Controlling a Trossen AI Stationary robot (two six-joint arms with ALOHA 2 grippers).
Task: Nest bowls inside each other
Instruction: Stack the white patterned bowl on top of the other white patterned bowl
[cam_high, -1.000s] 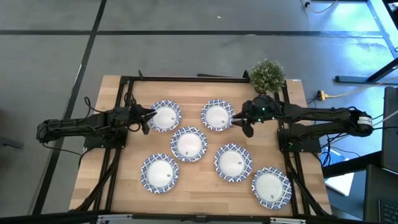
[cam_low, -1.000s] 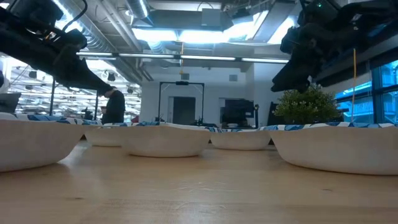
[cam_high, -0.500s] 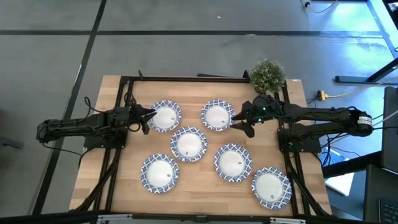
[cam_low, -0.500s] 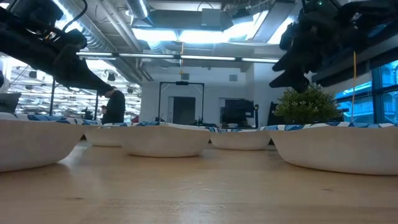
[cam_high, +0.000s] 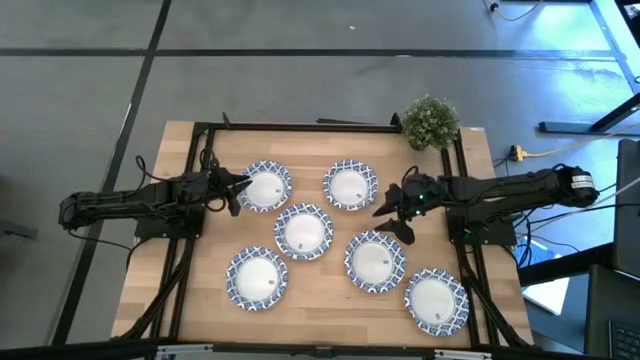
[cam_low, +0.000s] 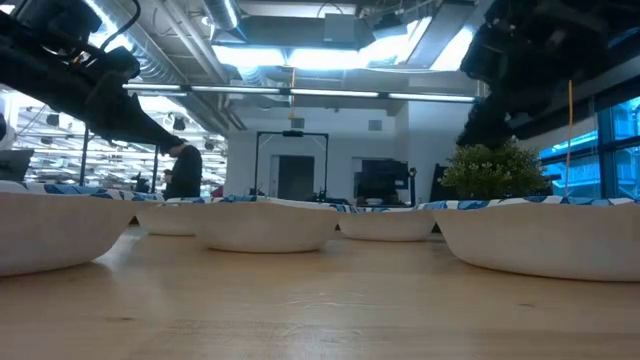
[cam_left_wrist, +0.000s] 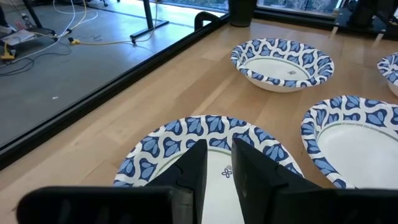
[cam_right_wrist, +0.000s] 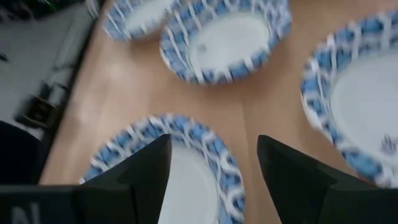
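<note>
- Moving: right gripper (cam_high: 393, 214) has left the right edge of the top-right bowl (cam_high: 349, 185) and now sits lower in the high frame, between that bowl and the lower-right-centre bowl (cam_high: 375, 261), just above the latter's rim.
- Its fingers are spread wide and hold nothing; the right wrist view shows a bowl rim directly between and beyond them.
- Low view: the right arm's dark mass has shifted to the upper right corner, above the plant (cam_low: 497, 170).
- Left gripper (cam_high: 233, 188) unchanged over the last second: parked at the left rim of the top-left bowl (cam_high: 265, 186), left of frame centre.
- Left wrist view shows its fingers (cam_left_wrist: 194, 168) nearly together over that bowl's near rim; whether they pinch the rim I cannot tell.
- Bowls: all six lie separate on the table (cam_high: 170, 250), none nested. Top row of two; centre bowl (cam_high: 303, 230) below and between them; bottom-left bowl (cam_high: 256, 278); lower-right-centre bowl; bottom-right bowl (cam_high: 436, 300).
- No bowl has moved across the frames.
- Plant stands at the table's upper right corner, well clear of the bowls.
- Judgement: the right arm has changed target, giving up the top-right bowl for the lower-right-centre one. Task is at its start; first lift not yet made.
- Next likely need: lower the open fingers astride that rim and close.
</note>
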